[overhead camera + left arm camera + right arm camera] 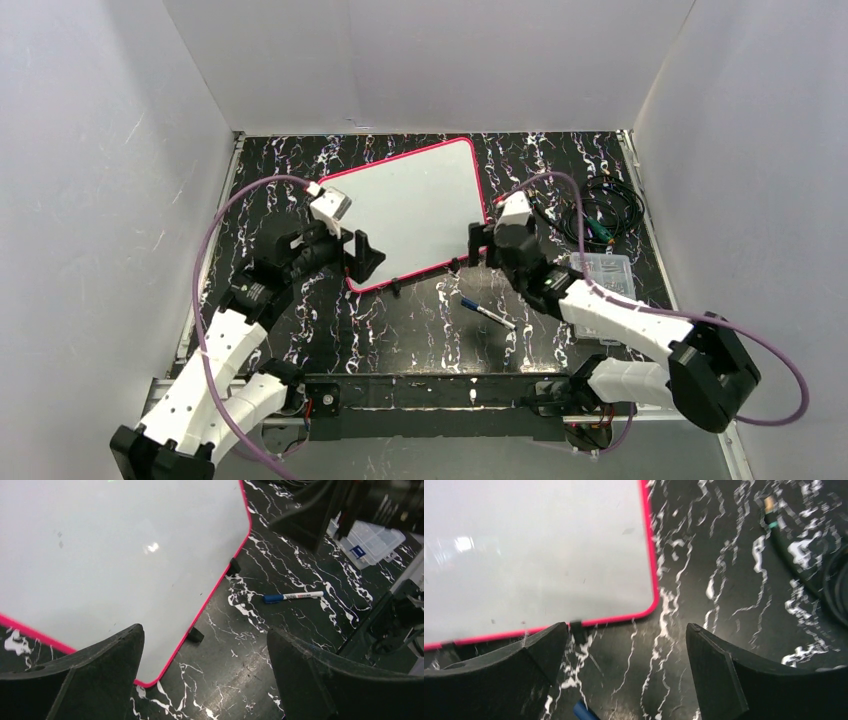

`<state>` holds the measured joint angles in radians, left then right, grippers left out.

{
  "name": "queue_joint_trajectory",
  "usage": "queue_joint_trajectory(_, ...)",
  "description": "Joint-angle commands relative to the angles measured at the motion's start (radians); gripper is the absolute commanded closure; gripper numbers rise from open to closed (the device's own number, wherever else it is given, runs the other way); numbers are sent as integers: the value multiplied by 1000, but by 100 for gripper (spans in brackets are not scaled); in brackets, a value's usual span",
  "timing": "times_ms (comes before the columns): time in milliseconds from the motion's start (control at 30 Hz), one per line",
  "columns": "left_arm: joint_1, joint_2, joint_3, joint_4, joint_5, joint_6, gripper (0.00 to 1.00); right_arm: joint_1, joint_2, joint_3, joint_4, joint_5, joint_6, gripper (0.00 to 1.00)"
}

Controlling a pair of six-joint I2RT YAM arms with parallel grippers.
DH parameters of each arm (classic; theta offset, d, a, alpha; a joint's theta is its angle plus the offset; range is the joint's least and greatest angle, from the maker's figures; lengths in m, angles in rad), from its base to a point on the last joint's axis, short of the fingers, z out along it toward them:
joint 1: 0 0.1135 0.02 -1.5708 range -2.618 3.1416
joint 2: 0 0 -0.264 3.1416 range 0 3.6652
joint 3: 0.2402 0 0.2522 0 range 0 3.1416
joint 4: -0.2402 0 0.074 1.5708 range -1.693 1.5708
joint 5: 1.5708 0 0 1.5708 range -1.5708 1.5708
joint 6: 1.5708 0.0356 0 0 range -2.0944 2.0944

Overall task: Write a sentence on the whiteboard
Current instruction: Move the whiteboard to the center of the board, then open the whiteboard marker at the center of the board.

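- A black tabletop with white marble veining (400, 335) carries everything, walled in by plain white panels.
- The flat rectangular whiteboard with rounded corners and a thin pink-red frame (410, 205) lies on the far middle of the table, turned slightly askew. Its face (100, 545) is white with only a few faint specks and a light glare.
- The two white-and-black arms reach in from the near edge, one towards each near corner of the board.
- The left gripper (204, 632) hangs over the board's near left corner. Its black fingers are spread wide with nothing between them.
- The right gripper (626, 627) sits just off the board's near right corner, over the tabletop. Its jaws are also wide apart and empty.
- A coil of black cable (600, 215) lies by the right wall, well apart from the board.
- A clear plastic compartment box (603, 272) rests near the coil, beside the right arm.
- A slim white marker pen with a blue cap (487, 312) lies flat on the table, near the board and in front of its right corner, touched by neither gripper.
- Small black clips (233, 566) sit against the board's near edge.
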<state>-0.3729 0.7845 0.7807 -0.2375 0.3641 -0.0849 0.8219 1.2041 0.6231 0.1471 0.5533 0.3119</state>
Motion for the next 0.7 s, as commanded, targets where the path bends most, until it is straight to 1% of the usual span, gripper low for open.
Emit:
queue_joint_trajectory(0, -92, 68, 97, 7, 18, 94, 10, -119, -100, 90, -95, -162, -10, 2)
queue_joint_trajectory(67, -159, 113, 123, 4, -16, 140, 10, -182, -117, 99, -116, -228, -12, 1)
queue_joint_trajectory(167, -236, 217, 183, -15, -52, 207, 11, -309, -99, 125, -169, -350, 6, 1)
queue_joint_trajectory(267, -278, 346, 250, -33, -39, 270, 15, -444, -51, 159, -216, -466, 42, 1)
queue_joint_trajectory(367, -346, 462, 298, -38, -37, 319, 18, -551, -37, 164, -217, -560, 68, 1)
queue_joint_trajectory(500, -463, 618, 348, -45, -105, 383, 23, -623, -51, 166, -233, -615, 81, 2)
queue_joint_trajectory(567, -492, 692, 372, -41, -105, 398, 26, -630, -63, 187, -269, -624, 73, 3)
queue_joint_trajectory(667, -508, 799, 401, -17, -70, 409, 31, -632, -81, 211, -299, -628, 63, 4)
